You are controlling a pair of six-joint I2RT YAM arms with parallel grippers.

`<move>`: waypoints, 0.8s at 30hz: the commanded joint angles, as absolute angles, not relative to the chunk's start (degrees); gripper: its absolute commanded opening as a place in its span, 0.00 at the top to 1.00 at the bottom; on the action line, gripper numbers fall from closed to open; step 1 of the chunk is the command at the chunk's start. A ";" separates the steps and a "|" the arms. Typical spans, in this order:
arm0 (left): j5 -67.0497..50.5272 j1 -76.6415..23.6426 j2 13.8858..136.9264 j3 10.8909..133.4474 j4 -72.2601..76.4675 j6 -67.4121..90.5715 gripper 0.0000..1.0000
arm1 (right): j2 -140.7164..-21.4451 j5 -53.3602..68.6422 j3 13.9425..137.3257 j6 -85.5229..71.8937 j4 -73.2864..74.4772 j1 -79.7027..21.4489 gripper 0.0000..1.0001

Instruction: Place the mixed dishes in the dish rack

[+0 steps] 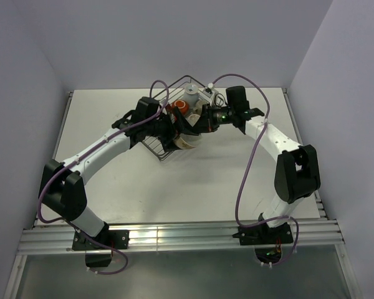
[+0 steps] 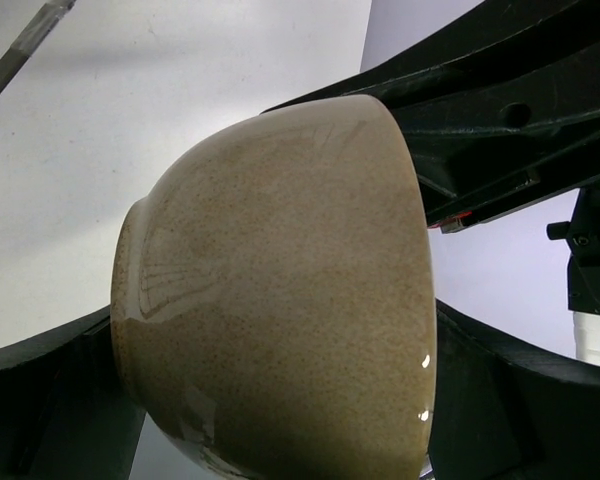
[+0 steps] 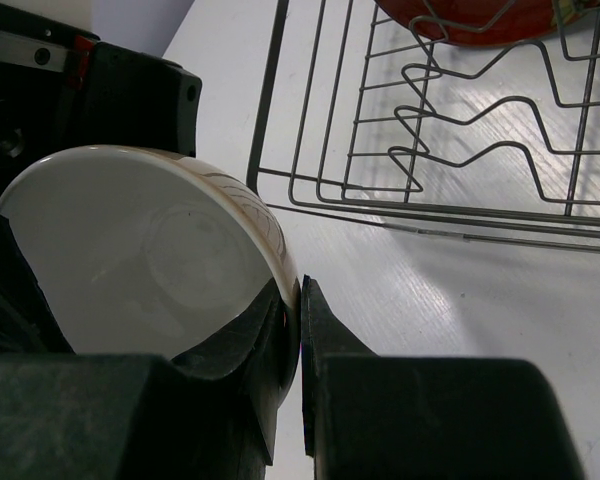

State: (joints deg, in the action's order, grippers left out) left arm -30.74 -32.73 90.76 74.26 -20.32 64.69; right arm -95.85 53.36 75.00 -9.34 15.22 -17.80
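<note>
Bowl: glazed cream ceramic, finely speckled, round, tipped on its side and held just beside the rack. Right claw pinches its rim, one finger inside and one outside. Left claw is spread wide with the bowl between its fingers; I cannot tell contact. The rack is dark wire with wavy dividers, on the white table. A glossy red dish lies inside. From above, both arms hide much of it.

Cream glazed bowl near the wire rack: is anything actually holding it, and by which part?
The right gripper pinches the cream speckled ceramic bowl by its rim, one finger inside, one outside.
</note>
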 commanded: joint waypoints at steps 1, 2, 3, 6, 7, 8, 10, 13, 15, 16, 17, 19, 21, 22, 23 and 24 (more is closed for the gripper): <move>-33.75 -34.01 90.26 75.50 -16.88 63.99 0.03 | -96.06 54.76 78.57 -9.67 13.80 -18.98 1.00; -34.01 -34.10 90.35 75.41 -16.70 64.07 0.06 | -96.06 54.76 78.57 -9.58 14.15 -18.98 1.00; -34.19 -34.10 90.35 75.32 -16.53 64.07 0.09 | -96.24 54.76 78.57 -9.41 14.15 -18.98 1.00; -34.63 -34.10 90.35 75.23 -16.09 63.99 0.17 | -96.24 54.76 78.49 -9.40 14.33 -18.98 1.00; -34.80 -34.10 90.35 75.15 -15.91 63.98 0.21 | -96.24 54.76 78.40 -9.40 14.33 -18.98 1.00; -35.07 -34.10 90.35 75.15 -16.00 63.90 0.28 | -96.15 54.84 78.31 -9.40 14.24 -18.98 1.00; -35.07 -34.10 90.44 75.32 -16.17 63.72 0.30 | -96.15 54.67 78.22 -9.32 14.33 -18.98 1.00; -35.16 -34.01 90.44 75.23 -16.17 63.54 0.42 | -96.15 54.67 78.05 -9.23 14.50 -18.99 1.00; -35.33 -34.01 90.35 75.23 -15.82 63.28 0.53 | -96.06 54.58 77.87 -9.14 14.33 -19.07 0.99; -35.42 -34.01 90.35 75.15 -15.65 63.28 0.61 | -95.98 54.58 77.87 -9.05 14.50 -18.99 0.97; -35.51 -34.01 90.35 75.15 -15.64 63.28 0.63 | -95.98 54.58 77.78 -8.88 14.59 -18.98 0.96; -35.60 -33.93 90.35 75.23 -15.73 62.76 0.68 | -95.80 54.41 77.61 -8.79 14.59 -18.98 0.92; -35.51 -33.84 90.18 75.15 -15.64 62.67 0.71 | -95.54 54.32 77.34 -8.61 14.59 -18.98 0.89; -35.42 -33.84 89.91 75.15 -15.56 62.58 0.72 | -95.45 54.14 77.34 -8.53 14.68 -18.90 0.86; -35.33 -33.75 89.83 75.15 -15.64 62.40 0.73 | -95.45 54.14 77.26 -8.35 14.68 -18.98 0.84; -35.25 -33.66 89.65 75.23 -15.73 62.32 0.73 | -95.28 54.14 77.26 -8.26 14.68 -18.98 0.81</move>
State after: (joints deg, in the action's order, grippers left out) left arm -30.74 -32.88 91.39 74.04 -22.17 62.61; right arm -96.14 53.23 75.77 -8.88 16.16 -18.00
